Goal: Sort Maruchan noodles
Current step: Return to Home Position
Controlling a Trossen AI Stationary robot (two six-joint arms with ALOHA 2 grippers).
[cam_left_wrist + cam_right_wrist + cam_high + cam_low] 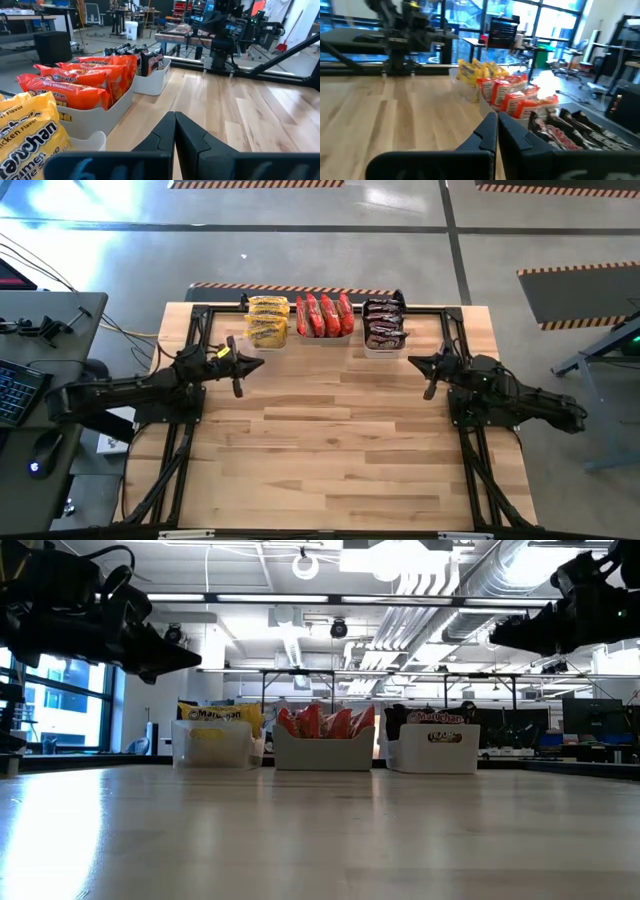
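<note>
The Maruchan noodles stand on edge in three white tubs along the table's far edge: yellow packets [267, 320] in the left tub, red-orange ones [324, 315] in the middle tub, dark ones [383, 323] in the right tub. My left gripper [258, 364] hovers shut and empty over the table's left part, just near of the yellow tub, pointing level toward the right. My right gripper [414, 362] is shut and empty at the table's right, just near of the dark tub, pointing toward the left. Each wrist view shows its own shut fingertips, left [174, 117] and right [497, 118].
Bare wood tabletop [330, 450] spreads from the tubs to the near edge. Black frame rails [200, 320] run along the table's left, right and far sides. A desk with a keyboard [15, 390] stands left of the table.
</note>
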